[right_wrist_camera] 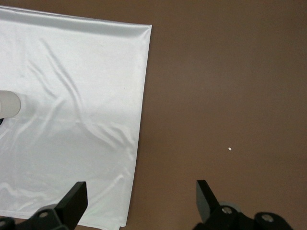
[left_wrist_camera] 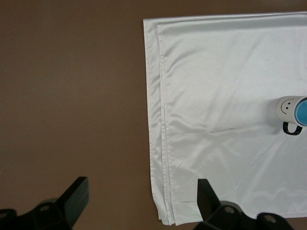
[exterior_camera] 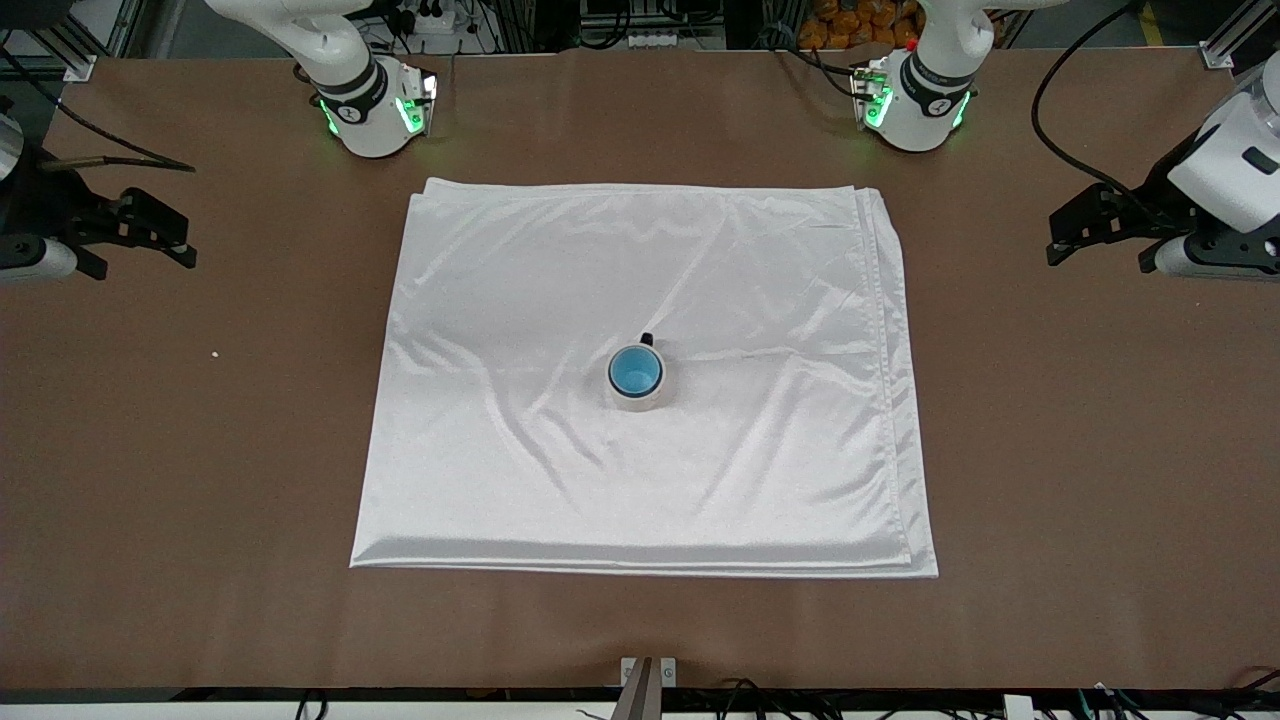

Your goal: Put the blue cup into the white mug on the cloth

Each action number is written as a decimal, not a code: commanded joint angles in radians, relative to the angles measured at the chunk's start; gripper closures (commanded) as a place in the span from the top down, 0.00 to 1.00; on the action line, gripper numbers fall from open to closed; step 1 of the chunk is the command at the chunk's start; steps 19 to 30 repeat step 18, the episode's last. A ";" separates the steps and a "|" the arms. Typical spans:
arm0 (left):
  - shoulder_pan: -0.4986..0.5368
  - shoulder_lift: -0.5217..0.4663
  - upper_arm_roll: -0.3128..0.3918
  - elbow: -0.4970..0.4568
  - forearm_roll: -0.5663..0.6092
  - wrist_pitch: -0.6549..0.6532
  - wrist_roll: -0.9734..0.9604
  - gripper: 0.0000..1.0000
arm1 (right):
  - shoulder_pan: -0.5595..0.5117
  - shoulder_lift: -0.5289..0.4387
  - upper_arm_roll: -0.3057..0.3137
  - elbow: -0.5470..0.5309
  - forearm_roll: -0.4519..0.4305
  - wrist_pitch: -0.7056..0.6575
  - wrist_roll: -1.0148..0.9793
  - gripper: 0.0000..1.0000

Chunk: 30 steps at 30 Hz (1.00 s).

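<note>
The white mug point(exterior_camera: 641, 401) stands upright near the middle of the cloth point(exterior_camera: 760, 300), dark handle toward the robots' bases. The blue cup point(exterior_camera: 634, 371) sits inside the mug, only its light-blue inside and rim showing. In the left wrist view the mug point(left_wrist_camera: 287, 108) shows its smiley face, with the blue cup point(left_wrist_camera: 302, 111) in it. My left gripper point(exterior_camera: 1098, 258) hangs open over bare table off the cloth's edge at the left arm's end, fingers empty point(left_wrist_camera: 142, 191). My right gripper point(exterior_camera: 145, 262) hangs open and empty over the table at the right arm's end point(right_wrist_camera: 141, 194).
The brown table point(exterior_camera: 1050, 450) surrounds the cloth on all sides. A tiny white speck point(exterior_camera: 214, 353) lies on it toward the right arm's end. Both arm bases point(exterior_camera: 375, 110) stand along the table's edge farthest from the front camera. A metal bracket point(exterior_camera: 648, 672) sits at the nearest edge.
</note>
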 commanded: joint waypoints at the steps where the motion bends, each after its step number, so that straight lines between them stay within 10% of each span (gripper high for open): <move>1: 0.011 -0.008 -0.040 -0.001 0.020 -0.020 0.003 1.00 | 0.003 -0.002 0.002 0.003 0.006 0.004 0.017 1.00; 30: -0.032 -0.002 -0.038 0.004 0.043 -0.018 -0.009 1.00 | 0.002 0.000 0.004 0.003 0.006 0.004 0.017 1.00</move>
